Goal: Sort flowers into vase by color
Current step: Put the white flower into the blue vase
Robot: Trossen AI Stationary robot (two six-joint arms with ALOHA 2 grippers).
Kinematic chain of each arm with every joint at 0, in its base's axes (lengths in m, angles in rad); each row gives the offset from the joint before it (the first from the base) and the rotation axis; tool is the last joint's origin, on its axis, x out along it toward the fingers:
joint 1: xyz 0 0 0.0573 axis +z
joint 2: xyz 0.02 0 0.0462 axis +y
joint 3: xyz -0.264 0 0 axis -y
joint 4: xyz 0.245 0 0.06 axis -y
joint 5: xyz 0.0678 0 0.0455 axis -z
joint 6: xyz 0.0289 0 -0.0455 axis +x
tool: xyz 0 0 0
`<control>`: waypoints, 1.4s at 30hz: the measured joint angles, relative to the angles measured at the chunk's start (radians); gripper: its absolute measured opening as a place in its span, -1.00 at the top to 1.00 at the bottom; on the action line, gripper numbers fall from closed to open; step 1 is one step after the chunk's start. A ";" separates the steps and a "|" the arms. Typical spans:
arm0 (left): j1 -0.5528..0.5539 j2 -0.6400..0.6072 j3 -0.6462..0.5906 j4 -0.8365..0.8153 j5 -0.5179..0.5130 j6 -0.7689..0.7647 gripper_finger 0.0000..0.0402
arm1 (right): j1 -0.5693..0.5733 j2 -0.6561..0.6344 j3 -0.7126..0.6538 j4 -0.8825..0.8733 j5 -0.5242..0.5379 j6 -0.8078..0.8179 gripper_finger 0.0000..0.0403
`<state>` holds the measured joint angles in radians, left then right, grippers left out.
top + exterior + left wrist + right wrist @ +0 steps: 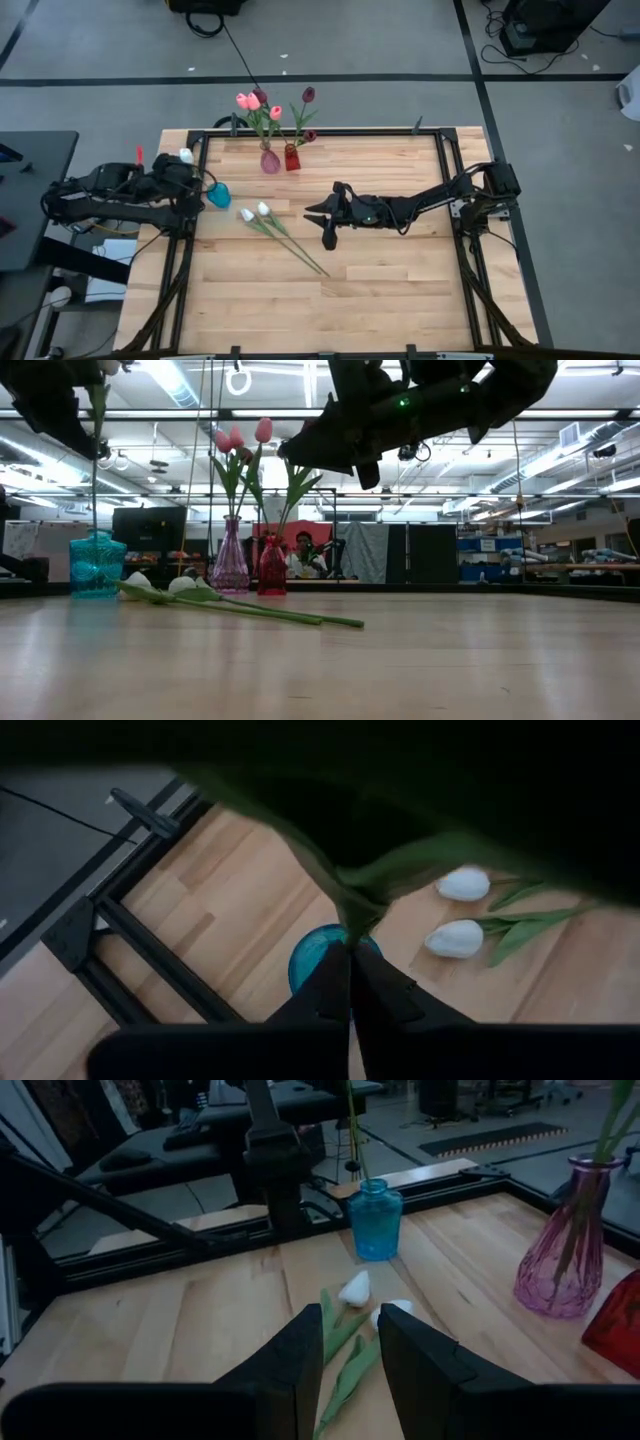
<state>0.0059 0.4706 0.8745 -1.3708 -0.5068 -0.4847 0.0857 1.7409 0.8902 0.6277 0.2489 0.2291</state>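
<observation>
Left claw holds a flower over the blue vase; two white flowers lie on the table.

High view: the left claw point(196, 180) is left of middle, by the blue vase point(219, 195). The right claw point(322, 222) hangs open and empty in the middle. White flowers point(262, 214) lie between them. Pink vase point(270, 160) and red vase point(291, 156) stand at the top.
Low view: a green stem point(96, 470) goes down into the blue vase at left.
Left wrist view: its fingers point(330, 990) are shut tight on the stem.
Right wrist view: its fingers point(300, 1355) are apart, holding nothing.
</observation>
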 joint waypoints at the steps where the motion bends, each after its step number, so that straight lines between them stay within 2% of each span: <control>1: 0.000 0.000 -0.001 0.000 0.000 -0.009 0.91 | 0.000 0.000 0.000 0.000 -0.001 0.000 0.44; 9: 0.000 0.003 -0.001 -0.054 0.009 -0.055 0.32 | 0.000 0.000 0.000 -0.001 -0.008 -0.001 0.47; 12: 0.001 0.004 0.032 -0.092 0.063 -0.064 0.19 | 0.000 0.000 0.000 -0.002 -0.008 -0.002 0.48; 16: 0.001 0.005 0.134 -0.096 0.159 -0.055 0.16 | 0.000 0.000 0.000 -0.003 -0.008 -0.002 0.48; 19: 0.001 0.004 0.167 -0.027 0.301 -0.017 0.16 | 0.000 0.000 0.000 -0.018 -0.016 -0.003 0.48; 22: 0.000 0.005 0.133 0.058 0.413 0.007 0.16 | 0.000 0.000 0.000 -0.043 -0.016 0.003 0.48; 27: 0.000 0.007 -0.011 0.175 0.527 0.058 0.16 | 0.001 0.004 0.007 -0.118 0.004 0.046 0.48; 33: -0.021 0.007 -0.143 0.296 0.555 0.106 0.16 | 0.022 0.041 0.102 -0.367 0.080 0.102 0.48; 42: -0.121 0.015 -0.236 0.542 0.549 0.114 0.16 | 0.031 0.234 0.324 -0.495 0.066 0.085 0.48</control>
<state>-0.1154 0.4859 0.6385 -0.8292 0.0420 -0.3702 0.1165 1.9751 1.2138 0.1329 0.3145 0.3141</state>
